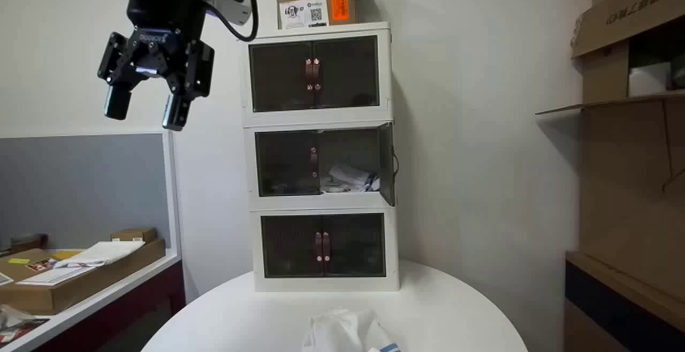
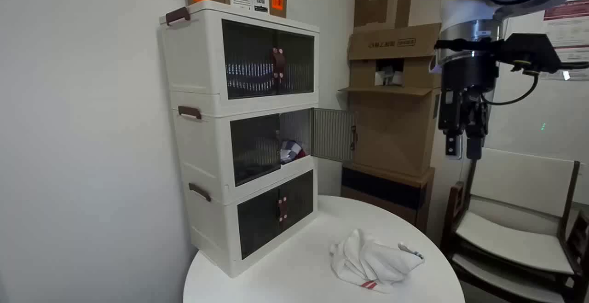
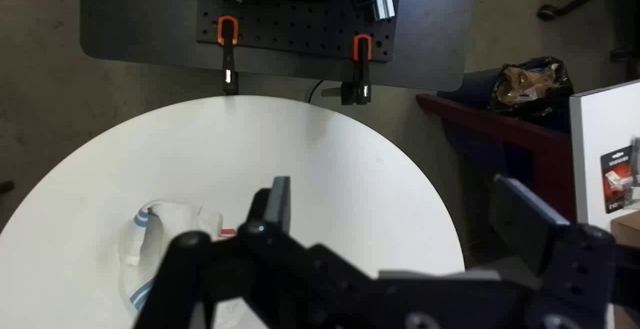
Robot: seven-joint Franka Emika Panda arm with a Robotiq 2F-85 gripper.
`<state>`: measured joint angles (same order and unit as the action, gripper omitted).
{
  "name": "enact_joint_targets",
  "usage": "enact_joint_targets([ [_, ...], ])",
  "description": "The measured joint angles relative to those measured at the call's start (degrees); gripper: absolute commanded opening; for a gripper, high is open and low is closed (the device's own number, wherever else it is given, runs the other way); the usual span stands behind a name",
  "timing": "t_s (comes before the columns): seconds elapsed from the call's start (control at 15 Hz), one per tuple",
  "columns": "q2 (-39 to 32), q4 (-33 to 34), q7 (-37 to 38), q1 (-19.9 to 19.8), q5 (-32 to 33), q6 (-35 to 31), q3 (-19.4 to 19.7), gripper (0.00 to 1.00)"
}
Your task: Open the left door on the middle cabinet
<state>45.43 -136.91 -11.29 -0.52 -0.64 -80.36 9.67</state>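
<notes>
The middle cabinet (image 1: 350,201) is the white box in the centre of a three-high stack; it also shows in an exterior view (image 2: 199,148). Its left door (image 1: 286,163) is a dark-tinted pane with a reddish handle on its inner edge. The left door (image 2: 254,151) is shut in both exterior views. The right door (image 2: 332,133) stands swung open, with cloth showing behind it. My gripper (image 1: 145,115) is open and empty, in the air well away from the cabinet doors. It shows from the side (image 2: 464,150), and its spread fingers show over the table in the wrist view (image 3: 397,199).
Upper (image 1: 316,119) and lower (image 1: 326,284) cabinets, both with shut doors, sandwich the middle one. The stack stands on a round white table (image 2: 271,289) with a crumpled white cloth (image 2: 368,259). Cardboard boxes (image 2: 391,128) and a chair (image 2: 515,238) stand nearby.
</notes>
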Motion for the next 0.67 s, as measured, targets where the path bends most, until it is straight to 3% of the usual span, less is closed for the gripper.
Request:
enact_joint_targets([
  [0.33,-0.5,-0.7,2.0,-0.3,1.9,-2.4,-1.5,1.0],
  [0.67,-6.4,-4.0,10.2,-0.5,8.4,-20.3,-10.5,1.0],
])
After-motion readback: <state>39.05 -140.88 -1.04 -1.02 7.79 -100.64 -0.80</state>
